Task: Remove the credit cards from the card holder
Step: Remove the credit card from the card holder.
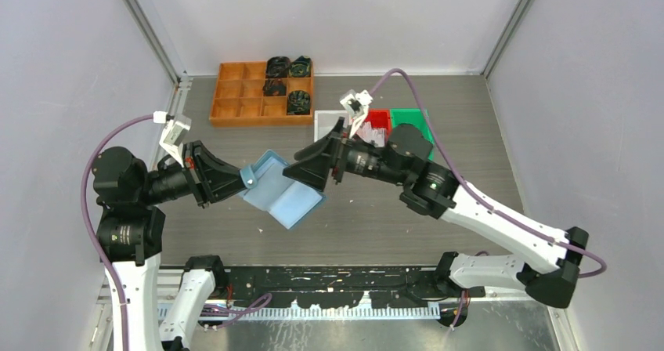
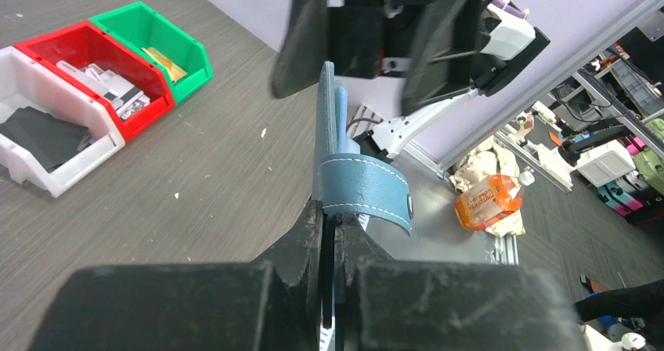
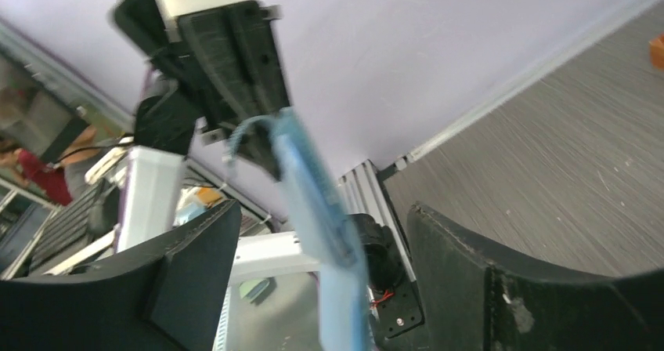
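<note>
The light blue card holder [image 1: 283, 193] hangs in the air over the table's middle, held edge-on. My left gripper [image 1: 239, 180] is shut on its edge by the tab loop [image 2: 366, 191]; the holder [image 2: 327, 132] rises straight from the jaws in the left wrist view. My right gripper [image 1: 307, 172] is open, its fingers [image 3: 485, 280] on either side of the holder's far edge [image 3: 321, 233] without touching it. No credit cards show; they are hidden or out of view.
An orange compartment tray [image 1: 243, 96] with dark parts stands at the back left. White [image 2: 47, 143], red [image 2: 102, 77] and green [image 2: 156, 41] bins sit at the back, behind the right arm. The frame rail runs along the near edge.
</note>
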Controlling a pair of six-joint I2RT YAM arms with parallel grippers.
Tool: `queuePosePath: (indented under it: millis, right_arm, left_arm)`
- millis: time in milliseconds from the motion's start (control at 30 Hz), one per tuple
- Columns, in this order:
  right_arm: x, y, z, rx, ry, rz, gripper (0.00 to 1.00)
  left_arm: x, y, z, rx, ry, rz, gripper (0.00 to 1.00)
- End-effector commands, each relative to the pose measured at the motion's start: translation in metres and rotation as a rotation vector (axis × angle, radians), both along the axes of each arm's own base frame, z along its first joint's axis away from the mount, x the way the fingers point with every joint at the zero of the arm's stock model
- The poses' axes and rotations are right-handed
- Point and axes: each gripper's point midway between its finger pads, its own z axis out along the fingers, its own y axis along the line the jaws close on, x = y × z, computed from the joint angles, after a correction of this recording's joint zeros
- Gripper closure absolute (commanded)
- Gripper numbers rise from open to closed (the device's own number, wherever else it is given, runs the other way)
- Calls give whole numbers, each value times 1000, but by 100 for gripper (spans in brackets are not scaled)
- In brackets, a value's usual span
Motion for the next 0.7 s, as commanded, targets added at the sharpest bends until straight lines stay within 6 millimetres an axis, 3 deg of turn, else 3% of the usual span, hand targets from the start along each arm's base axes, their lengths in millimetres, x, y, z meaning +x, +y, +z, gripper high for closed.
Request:
queuePosePath:
  millis: [0,200,367,533,667]
  right_arm:
    - [27,15,-8,-40,44,-102,22]
    - [39,22,-7,-44,57,-151,34]
    - [35,23,-16,-76,43,-134,41]
    - [0,25,-32,-122,-20,51,39]
    - [-20,5,-52,-194,-37,111,35]
  left_arm:
    - [-3,-1,12,-3,-58,-7,100]
    - [-5,-1,11,-2,-59,-14,100]
    - [-5,-1,10,-2,-58,-16,100]
    - [-4,-1,10,-2,-55,-17,100]
    - [-3,-1,10,-3,-54,-13,100]
